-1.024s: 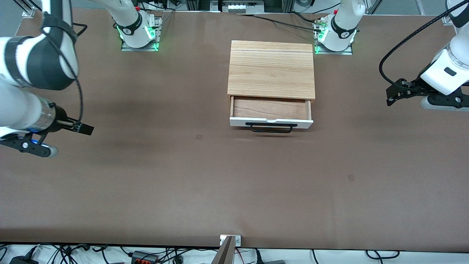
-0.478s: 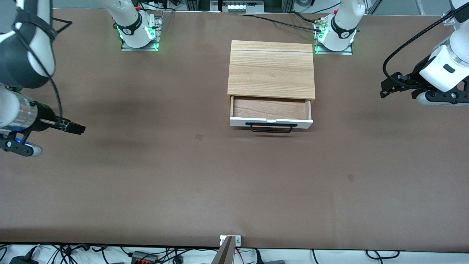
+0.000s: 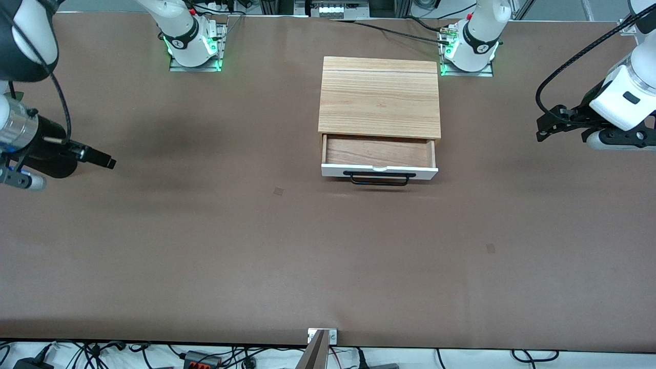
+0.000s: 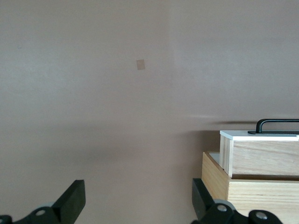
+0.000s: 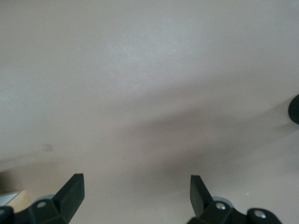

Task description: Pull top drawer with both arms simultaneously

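Note:
The top drawer (image 3: 379,154) stands pulled out of the light-wood cabinet (image 3: 379,97), showing its wood inside, white front panel (image 3: 379,172) and black bar handle (image 3: 379,178). My left gripper (image 3: 542,130) hangs open and empty over the table toward the left arm's end, well apart from the drawer. My right gripper (image 3: 105,161) hangs open and empty over the table toward the right arm's end. In the left wrist view my left gripper (image 4: 138,203) is open, with the drawer (image 4: 261,156) and its handle (image 4: 275,123) off to one side. In the right wrist view my right gripper (image 5: 135,193) is open over the table.
The brown table (image 3: 328,256) carries the cabinet, which stands between the two arm bases (image 3: 192,43) (image 3: 469,48), and a black round object near my right gripper. Small tape marks lie on the table (image 3: 278,191) (image 3: 490,248). A cabinet corner (image 5: 11,198) shows in the right wrist view.
My right gripper has drawn back toward the right arm's end of the table and its arm has risen. My left gripper has shifted slightly. The drawer has not moved.

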`<state>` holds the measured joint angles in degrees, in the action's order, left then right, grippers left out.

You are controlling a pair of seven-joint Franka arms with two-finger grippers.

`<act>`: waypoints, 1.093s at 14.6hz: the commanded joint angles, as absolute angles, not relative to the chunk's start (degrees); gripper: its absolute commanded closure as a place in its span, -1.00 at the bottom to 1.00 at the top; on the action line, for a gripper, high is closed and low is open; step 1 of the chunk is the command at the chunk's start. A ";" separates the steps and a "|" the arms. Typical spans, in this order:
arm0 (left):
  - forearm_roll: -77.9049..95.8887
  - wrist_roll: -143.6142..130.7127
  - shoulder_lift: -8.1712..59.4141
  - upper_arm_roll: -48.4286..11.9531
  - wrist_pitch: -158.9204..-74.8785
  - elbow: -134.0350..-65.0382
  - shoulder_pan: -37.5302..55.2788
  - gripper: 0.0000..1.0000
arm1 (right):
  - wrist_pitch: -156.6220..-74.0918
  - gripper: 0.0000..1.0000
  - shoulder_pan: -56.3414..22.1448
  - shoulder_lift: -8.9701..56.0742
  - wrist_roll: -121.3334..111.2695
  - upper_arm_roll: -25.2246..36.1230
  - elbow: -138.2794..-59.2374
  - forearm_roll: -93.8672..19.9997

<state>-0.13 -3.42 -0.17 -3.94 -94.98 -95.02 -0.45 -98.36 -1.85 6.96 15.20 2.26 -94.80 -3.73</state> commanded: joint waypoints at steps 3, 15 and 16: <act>-1.41 -3.60 0.18 -3.43 -94.75 -93.87 -0.62 -1.00 | -100.37 -1.00 0.52 1.41 4.15 0.00 -102.39 -0.35; -1.49 1.93 0.53 -3.43 -94.22 -93.43 -0.61 -1.00 | -98.02 -1.00 0.09 2.55 4.92 0.00 -98.01 1.32; -1.49 1.93 0.53 -3.43 -94.22 -93.43 -0.53 -1.00 | -94.87 -1.00 0.26 2.81 7.27 0.00 -96.61 1.49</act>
<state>-0.17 0.56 -0.17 -3.51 -94.98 -94.90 -0.74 -99.38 -0.68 2.73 5.41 1.14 -99.38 0.47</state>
